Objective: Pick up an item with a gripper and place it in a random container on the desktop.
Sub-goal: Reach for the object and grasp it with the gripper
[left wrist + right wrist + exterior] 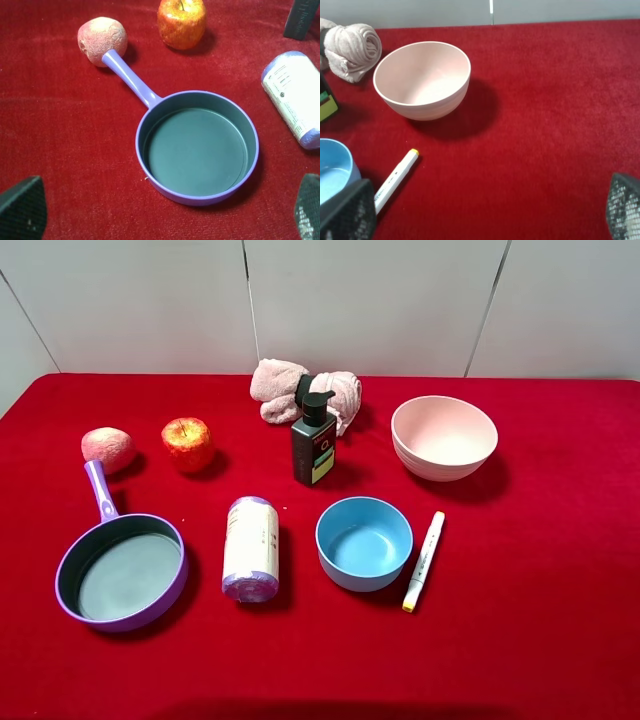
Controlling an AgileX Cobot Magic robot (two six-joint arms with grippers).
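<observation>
The item, a white roll (250, 548) with pale purple ends, lies on the red cloth between the purple pan and the blue bowl; the left wrist view shows the roll (295, 97) at its edge. The container, a pale pink bowl (443, 435), stands empty at the back right and shows again in the right wrist view (422, 80). My left gripper (164, 210) hangs open above the pan, holding nothing. My right gripper (486, 209) is open over bare cloth, short of the pink bowl. Neither arm shows in the exterior high view.
A purple pan (122, 568) sits front left, with a blue bowl (364, 542) and a white marker (423, 560) right of the roll. An apple (188, 443), a pinkish fruit (108, 448), a dark pump bottle (313, 440) and a rolled pink towel (305, 390) stand farther back.
</observation>
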